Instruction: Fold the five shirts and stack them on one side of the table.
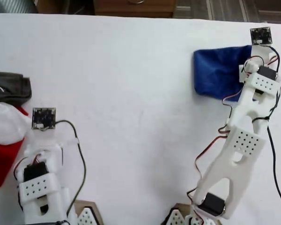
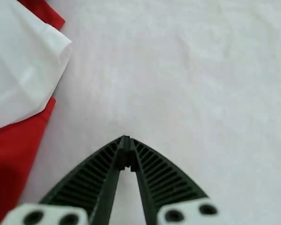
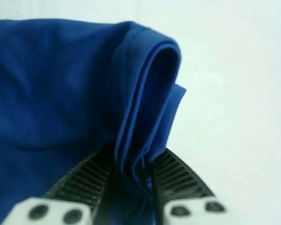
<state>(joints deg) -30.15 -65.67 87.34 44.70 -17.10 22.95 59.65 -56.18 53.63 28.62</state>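
A folded blue shirt (image 1: 218, 70) lies at the table's far right. My right gripper (image 3: 133, 180) is shut on a bunched fold of the blue shirt (image 3: 61, 89), with cloth pinched between its dark fingers. In the high view that arm (image 1: 246, 126) stretches over the shirt's right side. At the left edge lie a red shirt (image 1: 2, 161), a white shirt (image 1: 7, 124) on top of it, and a dark grey shirt (image 1: 9, 86) behind them. My left gripper (image 2: 128, 157) is shut and empty, just above the white tabletop, beside the white shirt (image 2: 23, 70) and red shirt (image 2: 14, 159).
The white table (image 1: 131, 84) is bare across its middle and far side. A wooden cabinet (image 1: 133, 7) stands beyond the far edge. Cables trail from both arms near the front edge.
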